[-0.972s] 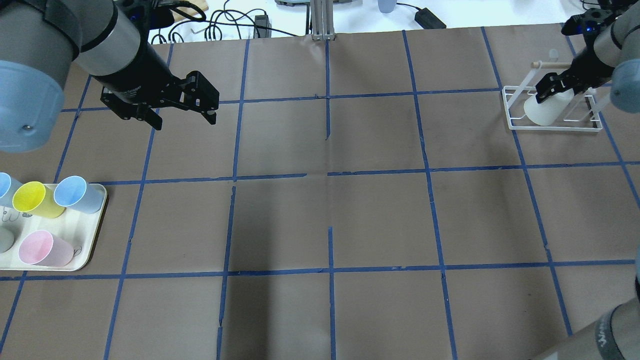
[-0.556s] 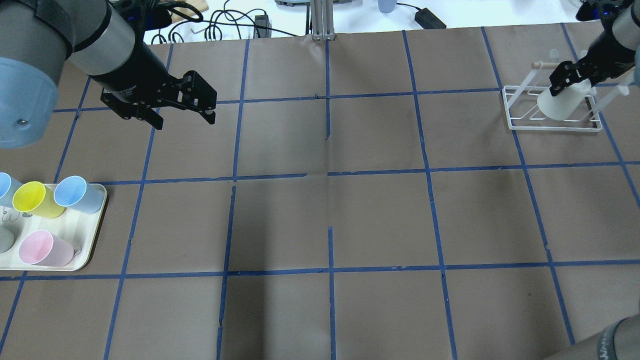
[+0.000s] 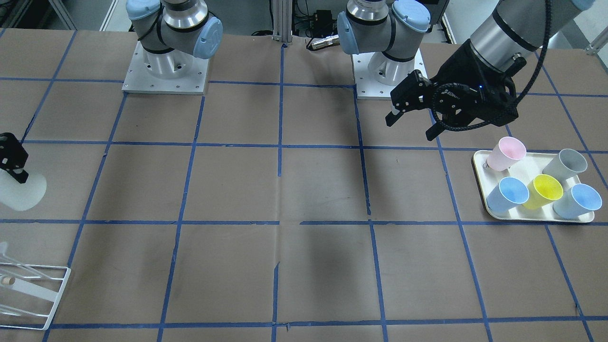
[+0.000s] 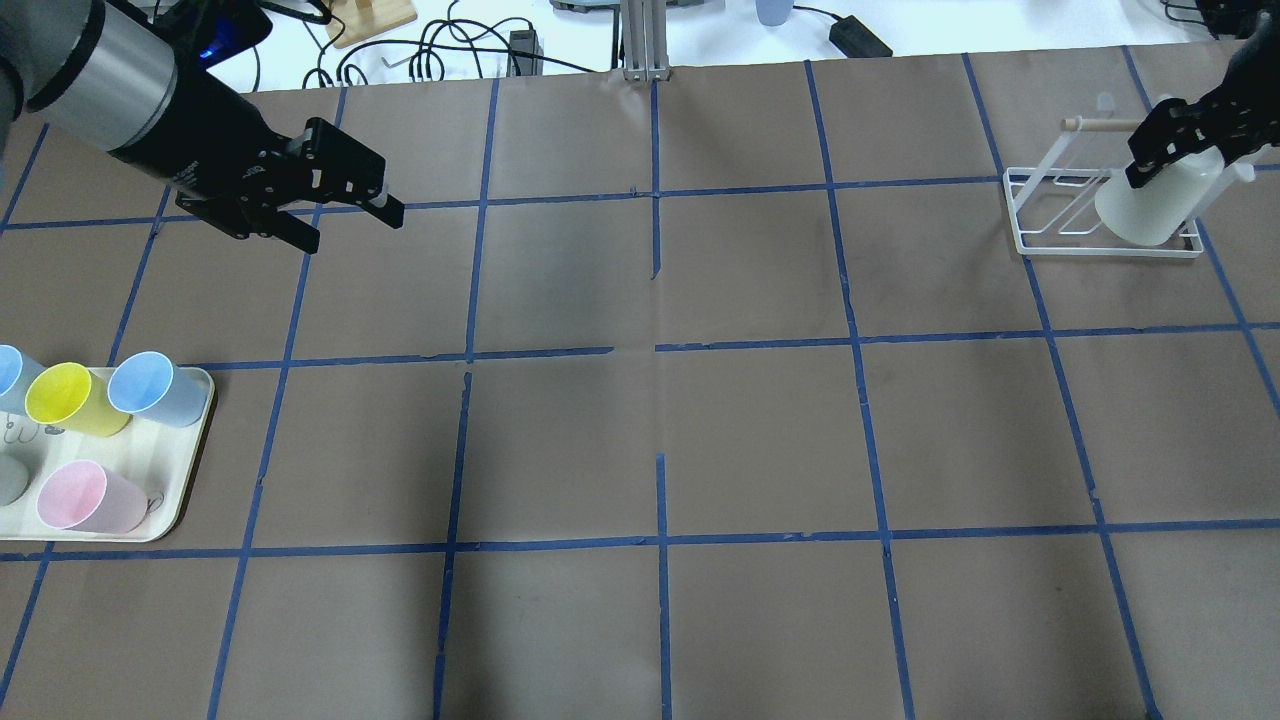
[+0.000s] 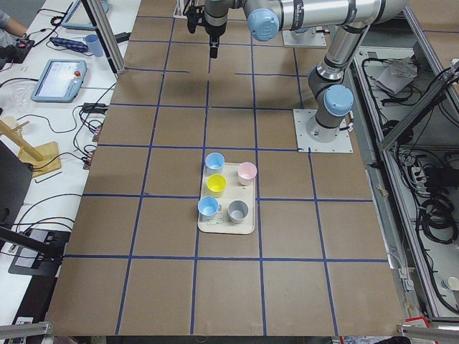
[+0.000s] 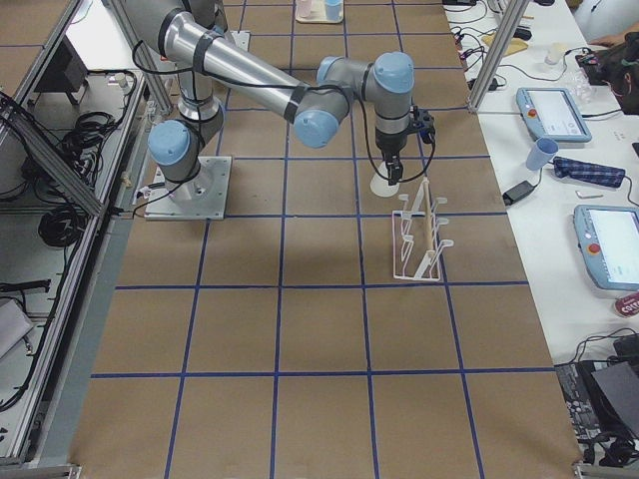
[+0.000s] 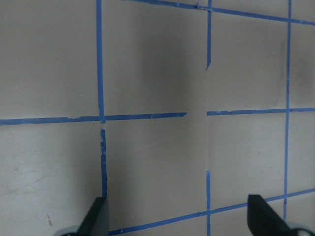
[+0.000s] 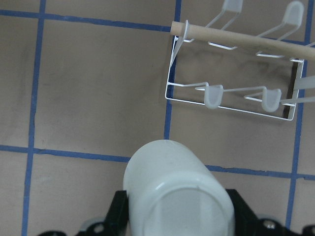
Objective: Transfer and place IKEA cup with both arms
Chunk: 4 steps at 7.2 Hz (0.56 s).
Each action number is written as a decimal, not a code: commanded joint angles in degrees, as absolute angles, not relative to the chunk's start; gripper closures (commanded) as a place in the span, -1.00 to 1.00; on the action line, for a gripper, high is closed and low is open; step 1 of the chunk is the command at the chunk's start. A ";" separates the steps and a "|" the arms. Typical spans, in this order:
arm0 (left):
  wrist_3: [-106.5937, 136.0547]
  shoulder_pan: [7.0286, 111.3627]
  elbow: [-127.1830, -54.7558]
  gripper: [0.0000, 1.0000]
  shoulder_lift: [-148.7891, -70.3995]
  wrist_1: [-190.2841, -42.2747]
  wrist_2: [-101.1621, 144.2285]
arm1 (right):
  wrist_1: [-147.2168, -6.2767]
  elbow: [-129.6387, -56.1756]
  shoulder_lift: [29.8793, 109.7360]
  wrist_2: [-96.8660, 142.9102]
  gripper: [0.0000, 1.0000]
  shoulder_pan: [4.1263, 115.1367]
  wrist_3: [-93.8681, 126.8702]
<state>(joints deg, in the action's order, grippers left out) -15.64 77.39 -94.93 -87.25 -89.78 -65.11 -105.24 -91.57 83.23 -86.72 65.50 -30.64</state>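
Tray (image 3: 534, 164) at the far left of the table (image 4: 650, 440), five cups standing mouth up. Far row from the robot: outer blue cup (image 3: 577, 200), yellow cup (image 3: 544, 191), inner blue cup (image 3: 509, 194). Near row: grey cup (image 3: 566, 164), pink cup (image 3: 507, 153).

Left tool (image 4: 348, 228) hangs above the table past the tray, toward centre. Jaws spread, empty; fingers (image 7: 96, 219) frame only paper and tape in the wrist view.

Mid-table is brown paper with a blue tape grid, a few gaps and offsets in the tape lines.

Right side: white wire rack (image 4: 1075, 215) with a wooden dowel (image 4: 1100, 125) on top, sitting on the table near the far right corner. Right tool (image 8: 179, 211) is clenched on the IKEA cup (image 4: 1155, 210) at its narrow end, wide end pointing down and away from the tool. Cup is in the air, not touching the rack. Front view puts it on the robot's side of the rack, apart from it. Right wrist view has the dowel and pegs just ahead of it.

Past the far edge is a white bench with cables (image 4: 450, 50), a power brick (image 4: 858, 38) and an aluminium post (image 4: 645, 40). Tablets (image 6: 554, 112) lie on the operators' bench.
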 commanded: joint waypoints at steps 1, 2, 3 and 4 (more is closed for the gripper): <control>-23.72 69.56 -95.27 -1.00 -87.71 -99.96 -51.50 | -103.36 -91.41 84.90 -86.31 0.66 68.01 -30.06; -23.82 67.78 -96.67 -1.00 -87.71 -103.15 -47.33 | -102.14 -91.49 86.03 -84.13 0.66 71.86 -26.49; -23.99 67.76 -98.33 -1.00 -87.37 -104.05 -44.41 | -101.69 -91.49 86.65 -82.46 0.66 76.42 -20.19; -23.99 67.76 -99.65 -1.00 -87.10 -106.32 -40.03 | -100.47 -91.49 86.83 -78.53 0.66 81.16 -16.39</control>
<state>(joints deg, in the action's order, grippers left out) -23.79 68.18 -97.95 -87.40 -103.69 -45.13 -101.71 -91.49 86.33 -82.25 75.59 -21.73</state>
